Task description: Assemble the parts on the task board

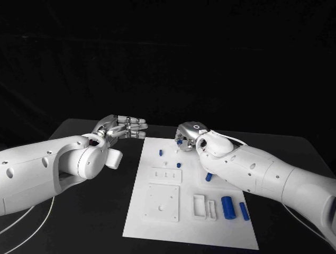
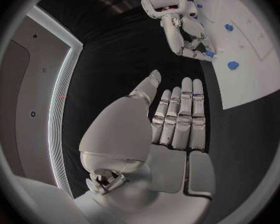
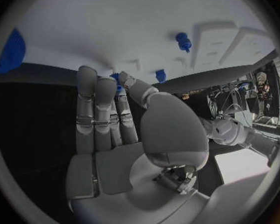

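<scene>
placing looks like the step in hand: my right hand (image 1: 189, 135) is down at the far end of the task board (image 1: 190, 233), its fingers (image 3: 95, 102) curled in towards the thumb, tips holding a small blue part (image 3: 160, 75) just above the white plate. my left hand (image 1: 124, 127) hovers over the black surface (image 1: 99, 211) just beside the board, fingers (image 2: 180, 109) flat together, holding nothing. two blue cylinders (image 1: 228, 207) lie near the board's close end. next, i judge, comes letting go of that small part
</scene>
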{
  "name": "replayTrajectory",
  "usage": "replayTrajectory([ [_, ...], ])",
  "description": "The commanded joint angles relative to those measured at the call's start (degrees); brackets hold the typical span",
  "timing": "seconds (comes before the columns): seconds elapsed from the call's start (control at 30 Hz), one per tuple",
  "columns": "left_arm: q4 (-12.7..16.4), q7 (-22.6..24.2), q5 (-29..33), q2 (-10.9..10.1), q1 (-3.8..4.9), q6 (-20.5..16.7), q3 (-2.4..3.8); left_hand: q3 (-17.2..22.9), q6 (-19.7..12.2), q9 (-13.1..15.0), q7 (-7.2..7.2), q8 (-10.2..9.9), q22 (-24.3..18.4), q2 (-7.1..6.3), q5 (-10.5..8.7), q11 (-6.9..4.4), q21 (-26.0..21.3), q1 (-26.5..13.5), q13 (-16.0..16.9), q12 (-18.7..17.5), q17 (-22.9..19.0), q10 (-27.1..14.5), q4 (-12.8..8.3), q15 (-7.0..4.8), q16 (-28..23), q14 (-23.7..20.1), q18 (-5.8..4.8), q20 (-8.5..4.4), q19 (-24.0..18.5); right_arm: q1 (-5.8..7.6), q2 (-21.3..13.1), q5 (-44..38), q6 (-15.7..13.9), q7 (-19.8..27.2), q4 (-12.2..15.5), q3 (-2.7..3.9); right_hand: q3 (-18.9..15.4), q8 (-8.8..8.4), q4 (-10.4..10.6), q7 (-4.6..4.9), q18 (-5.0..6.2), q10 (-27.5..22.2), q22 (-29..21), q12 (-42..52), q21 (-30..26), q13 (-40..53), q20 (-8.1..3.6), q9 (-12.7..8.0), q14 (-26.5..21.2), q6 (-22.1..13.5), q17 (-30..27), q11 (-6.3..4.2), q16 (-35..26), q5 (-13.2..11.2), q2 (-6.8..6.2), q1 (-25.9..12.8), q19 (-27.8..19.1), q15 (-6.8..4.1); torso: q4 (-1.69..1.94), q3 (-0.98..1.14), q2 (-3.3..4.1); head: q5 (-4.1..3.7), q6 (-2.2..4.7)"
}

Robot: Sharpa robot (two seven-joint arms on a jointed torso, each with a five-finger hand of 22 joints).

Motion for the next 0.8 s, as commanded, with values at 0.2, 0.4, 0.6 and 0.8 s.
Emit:
replayTrajectory([
  [0.2, 0.1, 0.2, -0.4, 0.2, 0.24, 0.9, 0.06, -0.4, -0.4, 0.1, -0.06, -0.2, 0.0, 0.43, -0.36, 0.09, 0.1, 0.2, 0.1, -0.1, 0.0, -0.4, 0.0, 0.05, 0.2, -0.5, -0.21, 0.38, 0.1, -0.29, 0.4, -1.0, 1.0, -0.3, -1.2, -0.16, 0.2, 0.19, -0.3, 0.12, 0.75, 2.9, 0.3, 0.1, -0.3, 0.2, -0.14, 0.1, 0.0, 0.5, 0.0, -2.62, -0.1, 0.5, 0.51, -0.3, 0.4, -0.47, 0.13, -0.15, 0.17, -0.35, 0.23],
  [0.4, 0.2, 0.2, -0.4, 0.4, 0.25, 0.9, 0.07, -0.4, -0.4, 0.1, -0.06, -0.1, -0.1, 0.46, -0.36, 0.1, 0.2, 0.2, 0.1, -0.1, 0.0, -0.5, 0.0, 0.05, 0.2, -0.5, -0.2, 0.37, 0.1, -0.37, 0.8, -1.0, 1.3, -0.2, -1.4, -0.21, 0.2, 0.19, -0.3, 0.12, 0.75, 2.9, 0.3, 0.1, -0.3, 0.2, -0.14, 0.1, 0.0, 0.5, 0.0, -2.62, -0.1, 0.5, 0.51, -0.3, 0.4, -0.47, 0.15, -0.12, 0.19, -0.13, -0.03],
  [0.6, 0.3, 0.2, -0.4, 0.4, 0.26, 0.9, 0.07, -0.4, -0.4, 0.1, -0.06, -0.1, -0.1, 0.46, -0.36, 0.1, 0.2, 0.2, 0.1, -0.1, 0.0, -0.5, 0.0, 0.05, 0.2, -0.5, -0.2, 0.37, 0.1, -0.4, 1.2, -1.1, 1.9, -0.4, -2.0, -0.26, 0.2, 0.17, -0.3, 0.15, 0.72, 2.8, 0.8, 0.1, -0.9, 0.2, -0.1, 0.1, -0.1, 0.4, -0.1, -2.59, -0.2, 0.4, 0.51, -0.4, 0.5, -0.43, 0.11, -0.14, 0.18, -0.17, -0.13],
  [0.8, 0.3, 0.1, -0.4, 0.4, 0.3, 0.9, 0.08, -0.4, -0.4, 0.1, -0.06, -0.1, -0.1, 0.46, -0.36, 0.1, 0.2, 0.2, 0.1, -0.1, 0.0, -0.5, 0.0, 0.05, 0.2, -0.5, -0.2, 0.37, 0.1, -0.41, 1.3, -0.9, 2.0, -0.3, -2.8, -0.31, -0.1, 0.12, 0.0, 0.3, 0.72, 2.2, 1.0, 0.1, -1.3, 0.1, -0.06, 0.0, -0.1, -0.1, -0.2, -2.46, -0.4, 0.1, 0.55, -0.7, 0.5, -0.37, 0.04, -0.12, 0.2, 0.04, -0.12],
])
